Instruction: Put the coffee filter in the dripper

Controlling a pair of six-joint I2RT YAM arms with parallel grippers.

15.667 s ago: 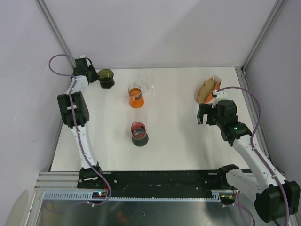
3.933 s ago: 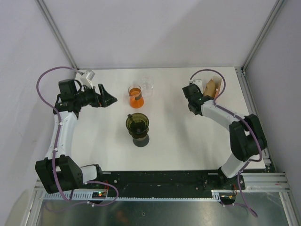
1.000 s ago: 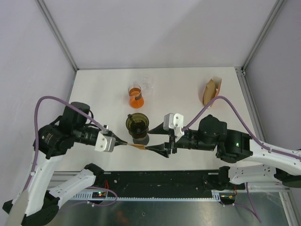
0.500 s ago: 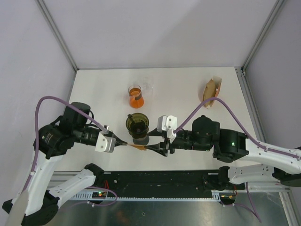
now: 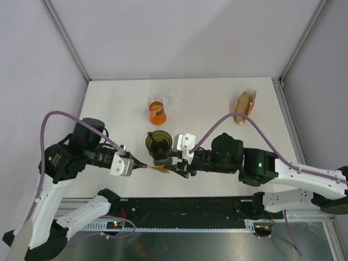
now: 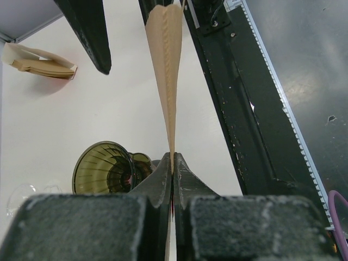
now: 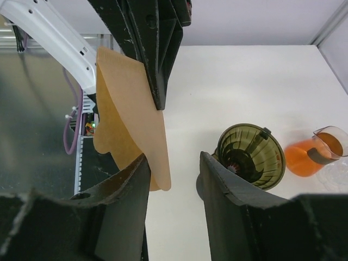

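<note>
The left fingers [image 6: 159, 180] are clamped on one edge of the filter [image 6: 168, 65]. They hold it in the air over the near part of the bench [image 5: 217, 103], just in front of the dripper [image 5: 159, 142]. The right fingers [image 7: 124, 191] stand apart on either side of the filter's free end, not yet closed on it.

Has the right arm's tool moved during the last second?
Yes. The right tool has moved left in the air above the table, closing in on the paper filter, and now sits just in front of the dripper, which stayed put.
</note>
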